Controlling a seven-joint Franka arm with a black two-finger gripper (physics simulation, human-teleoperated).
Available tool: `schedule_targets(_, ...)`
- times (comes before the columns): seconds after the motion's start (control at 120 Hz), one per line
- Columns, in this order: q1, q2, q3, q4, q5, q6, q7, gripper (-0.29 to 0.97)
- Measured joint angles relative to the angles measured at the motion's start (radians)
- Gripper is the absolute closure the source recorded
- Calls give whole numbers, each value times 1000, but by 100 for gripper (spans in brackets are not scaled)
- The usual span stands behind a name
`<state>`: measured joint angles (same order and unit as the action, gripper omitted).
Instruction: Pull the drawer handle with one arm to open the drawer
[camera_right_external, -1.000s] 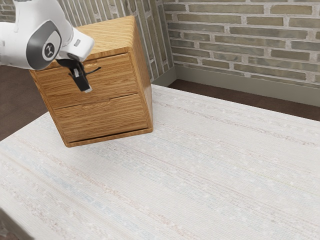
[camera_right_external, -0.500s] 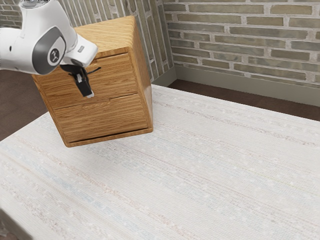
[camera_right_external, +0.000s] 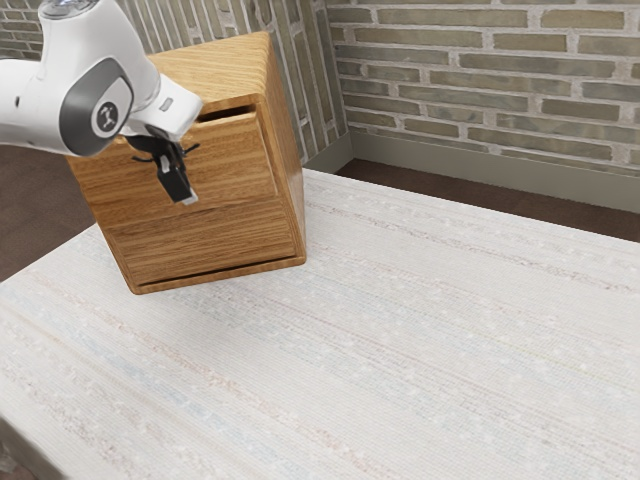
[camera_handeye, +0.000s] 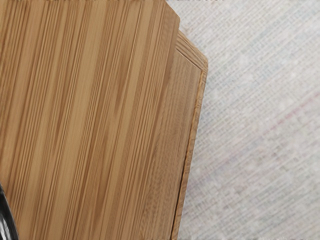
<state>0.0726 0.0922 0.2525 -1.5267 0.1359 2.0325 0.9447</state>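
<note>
The black fingers (camera_right_external: 176, 178) pinch the thin dark drawer handle (camera_right_external: 193, 149) of the top drawer (camera_right_external: 228, 152), which juts slightly from the wooden cabinet (camera_right_external: 215, 238) standing at the counter's (camera_right_external: 420, 330) far corner, on the exterior view's left.

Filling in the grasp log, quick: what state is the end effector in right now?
End effector: closed on the drawer handle of the top drawer, which stands slightly open.
</note>
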Motion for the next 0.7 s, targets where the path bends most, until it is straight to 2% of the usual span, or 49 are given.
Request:
schedule_targets(0.092,-2,-48,-10,-43,1,-1,1,10)
schedule_targets(0.183,-14,-131,-13,-103,2,-1,2,23)
schedule_targets(0.325,-106,-273,-14,-191,4,-2,2,10)
schedule_targets(0.4,-122,-337,-14,-225,5,-4,0,6)
schedule_targets(0.7,-126,-384,-21,-228,-5,-69,-5,1)
